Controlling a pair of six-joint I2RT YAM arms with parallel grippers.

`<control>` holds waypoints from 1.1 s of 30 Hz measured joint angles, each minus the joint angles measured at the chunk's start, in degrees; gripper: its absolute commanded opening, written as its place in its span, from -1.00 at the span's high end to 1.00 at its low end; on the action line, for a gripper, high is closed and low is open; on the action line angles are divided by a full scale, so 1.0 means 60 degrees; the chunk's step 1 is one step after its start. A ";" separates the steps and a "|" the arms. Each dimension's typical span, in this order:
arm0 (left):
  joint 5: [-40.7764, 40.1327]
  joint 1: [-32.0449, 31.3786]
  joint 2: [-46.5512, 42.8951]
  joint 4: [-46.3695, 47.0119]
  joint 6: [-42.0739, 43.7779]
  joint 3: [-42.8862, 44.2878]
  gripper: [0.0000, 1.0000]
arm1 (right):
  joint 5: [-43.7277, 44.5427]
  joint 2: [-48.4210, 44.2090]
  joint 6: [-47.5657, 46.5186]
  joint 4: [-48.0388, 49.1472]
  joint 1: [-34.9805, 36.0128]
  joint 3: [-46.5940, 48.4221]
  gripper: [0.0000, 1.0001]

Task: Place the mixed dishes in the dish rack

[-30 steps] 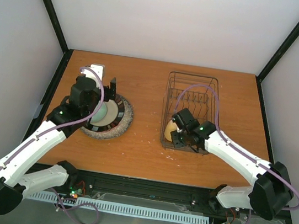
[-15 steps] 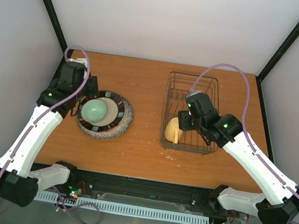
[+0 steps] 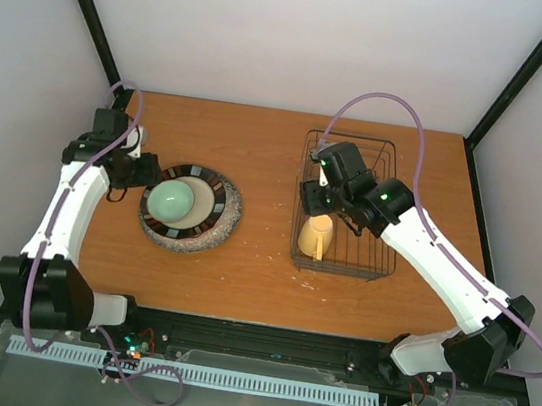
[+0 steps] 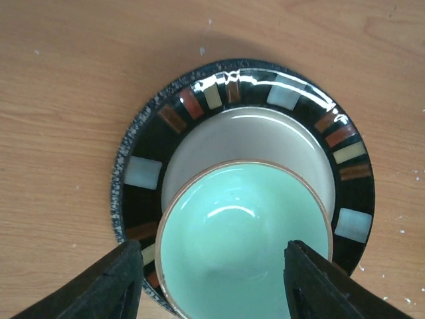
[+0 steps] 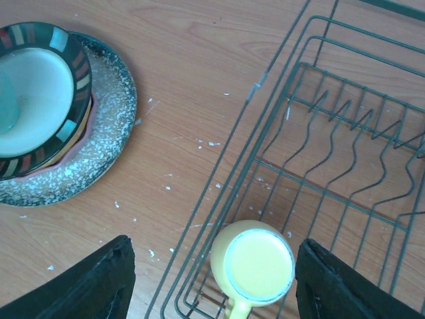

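The dark wire dish rack (image 3: 364, 191) stands on the right of the table and also shows in the right wrist view (image 5: 345, 133). A yellow mug (image 3: 316, 236) stands in its near left corner (image 5: 255, 264). My right gripper (image 3: 318, 196) hangs open and empty above the mug (image 5: 216, 289). A stack of plates (image 3: 210, 217) lies on the left, with a pale green bowl (image 3: 172, 199) on top. My left gripper (image 3: 144, 183) is open at the stack's left edge. In the left wrist view the bowl (image 4: 242, 242) lies between the open fingers (image 4: 106, 286).
In the stack, a black patterned plate (image 4: 143, 174) with a cream centre lies over a speckled plate (image 5: 106, 129). The rack's upright slots (image 5: 352, 126) are at its back. White crumbs (image 5: 166, 183) dot the wood between stack and rack.
My right gripper let go of the yellow mug in the rack and rose toward the rack's back left. My left arm swung back from over the stack to its left side.
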 measured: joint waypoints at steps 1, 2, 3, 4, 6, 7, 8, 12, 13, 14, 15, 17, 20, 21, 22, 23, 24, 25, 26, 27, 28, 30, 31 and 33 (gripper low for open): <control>0.0109 0.0004 0.0182 -0.0058 0.0055 0.0015 -0.14 | -0.0080 0.0033 -0.0025 0.0047 -0.0004 0.0015 -0.31; 0.0189 0.0011 0.0390 -0.0109 0.0109 0.0055 -0.12 | -0.0157 0.0066 -0.0036 0.0069 -0.0007 0.0036 -0.31; 0.0215 0.0015 0.0634 -0.0211 0.0146 0.0153 -0.10 | -0.0233 0.0098 -0.0055 0.0117 -0.0011 0.0055 -0.31; 0.0219 0.0018 0.0896 -0.0262 0.0171 0.0255 -0.08 | -0.0288 0.0120 -0.0066 0.0157 -0.0018 0.0073 -0.31; 0.0186 0.0029 0.1468 -0.0350 0.0200 0.0488 -0.06 | -0.0393 0.0146 -0.0091 0.0240 -0.0040 0.0087 -0.31; 0.0168 0.0036 0.1654 -0.0379 0.0204 0.0554 -0.06 | -0.0452 0.0157 -0.0102 0.0270 -0.0058 0.0087 -0.31; 0.0102 0.0036 0.1869 -0.0466 0.0204 0.0637 -0.06 | -0.0495 0.0171 -0.0120 0.0284 -0.0080 0.0091 -0.31; -0.0408 0.0051 0.2266 -0.0659 0.0204 0.0772 -0.06 | -0.0699 0.0248 -0.0233 0.0313 -0.0164 0.0098 -0.31; -0.0532 0.0055 0.2277 -0.0703 0.0200 0.0772 -0.07 | -0.0729 0.0277 -0.0259 0.0310 -0.0178 0.0102 -0.31; -0.0627 0.0055 0.2277 -0.0729 0.0200 0.0772 -0.08 | -0.0761 0.0313 -0.0299 0.0317 -0.0200 0.0106 -0.31; -0.0696 0.0055 0.2277 -0.0743 0.0200 0.0772 -0.09 | -0.0783 0.0353 -0.0321 0.0310 -0.0211 0.0117 -0.30; -0.0838 0.0058 0.2299 -0.0750 0.0200 0.0772 -0.09 | -0.0845 0.0452 -0.0357 0.0313 -0.0240 0.0157 -0.30; -0.0965 0.0062 0.2397 -0.0754 0.0200 0.0772 -0.08 | -0.0936 0.0521 -0.0386 0.0317 -0.0266 0.0178 -0.30; -0.0994 0.0062 0.2452 -0.0754 0.0200 0.0772 -0.06 | -0.0954 0.0521 -0.0386 0.0310 -0.0270 0.0193 -0.30; -0.0998 0.0062 0.2528 -0.0754 0.0204 0.0772 -0.04 | -0.0976 0.0521 -0.0386 0.0310 -0.0273 0.0215 -0.30; -0.0994 0.0062 0.2612 -0.0754 0.0204 0.0772 -0.02 | -0.0987 0.0521 -0.0390 0.0310 -0.0277 0.0251 -0.30; -0.0987 0.0062 0.2707 -0.0754 0.0208 0.0772 0.00 | -0.0998 0.0521 -0.0390 0.0317 -0.0277 0.0317 -0.30; -0.0958 0.0062 0.2798 -0.0754 0.0215 0.0772 0.01 | -0.1002 0.0521 -0.0393 0.0321 -0.0280 0.0331 -0.30; -0.0925 0.0062 0.2907 -0.0754 0.0233 0.0772 0.03 | -0.1016 0.0521 -0.0408 0.0313 -0.0284 0.0375 -0.30; -0.0892 0.0062 0.3009 -0.0754 0.0240 0.0772 0.06 | -0.1020 0.0521 -0.0419 0.0317 -0.0288 0.0412 -0.30; -0.0852 0.0062 0.3111 -0.0750 0.0262 0.0772 0.07 | -0.1024 0.0521 -0.0433 0.0321 -0.0299 0.0448 -0.30; -0.0765 0.0062 0.3260 -0.0750 0.0295 0.0772 0.08 | -0.1024 0.0521 -0.0459 0.0324 -0.0321 0.0477 -0.30; -0.0703 0.0062 0.3315 -0.0750 0.0313 0.0772 0.08 | -0.1024 0.0525 -0.0470 0.0324 -0.0324 0.0481 -0.30; -0.0590 0.0062 0.3406 -0.0750 0.0357 0.0772 0.12 | -0.1024 0.0528 -0.0484 0.0317 -0.0331 0.0481 -0.30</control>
